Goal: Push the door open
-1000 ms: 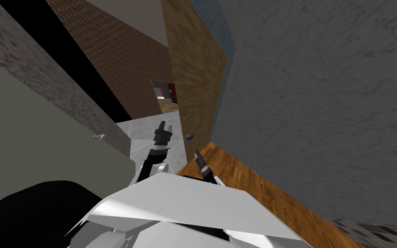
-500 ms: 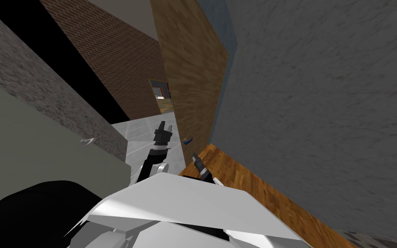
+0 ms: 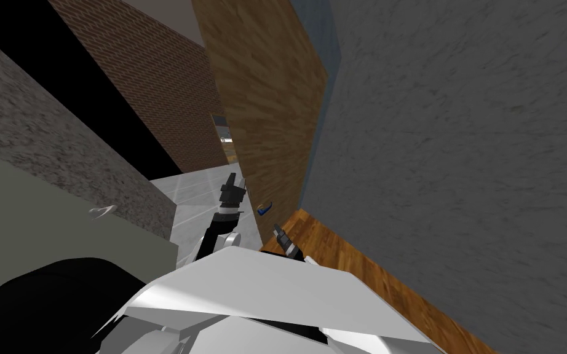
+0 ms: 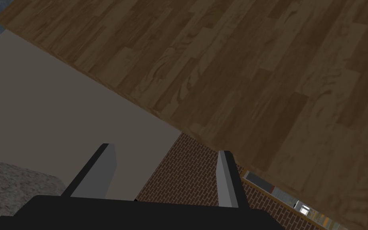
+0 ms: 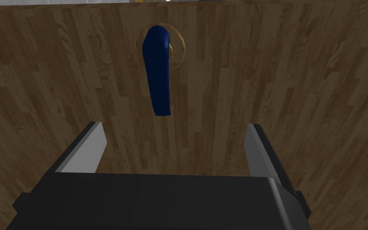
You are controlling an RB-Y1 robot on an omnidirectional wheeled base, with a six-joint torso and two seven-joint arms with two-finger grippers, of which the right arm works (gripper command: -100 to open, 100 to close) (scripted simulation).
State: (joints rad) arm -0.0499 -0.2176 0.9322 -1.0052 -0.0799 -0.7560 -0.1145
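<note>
1. Wood-grain door (image 3: 264,110) stands partly swung. Its hinge side meets the grey wall (image 3: 460,153), and its free edge reaches out over the pale tiled floor (image 3: 196,184).
2. Right gripper (image 3: 278,228) sits close against the door's near face. The blue lever handle (image 3: 265,208) is just beyond its tips.
3. On the right wrist camera, the right gripper (image 5: 175,127) has its jaws wide apart and holds nothing. The door panel (image 5: 279,80) is square in front of it.
4. Here's the relation that matters. The handle (image 5: 157,76) lies dead ahead of the open jaws, its long axis running away from the gripper up to the round rosette. Its free end stops just short of the fingertips, a touch nearer one finger than the other.
5. Left gripper (image 3: 237,180) is out by the door's free edge, jaws also spread and empty. Its wrist camera shows the left gripper (image 4: 166,151) looking past the door's edge (image 4: 239,80) to a brick wall (image 4: 179,175).
6. My call: the right arm is nearer the handle and squarely on the panel, so the push looks to be its job. It can press straight ahead into the wood beside the lever, with no grasp needed.
</note>
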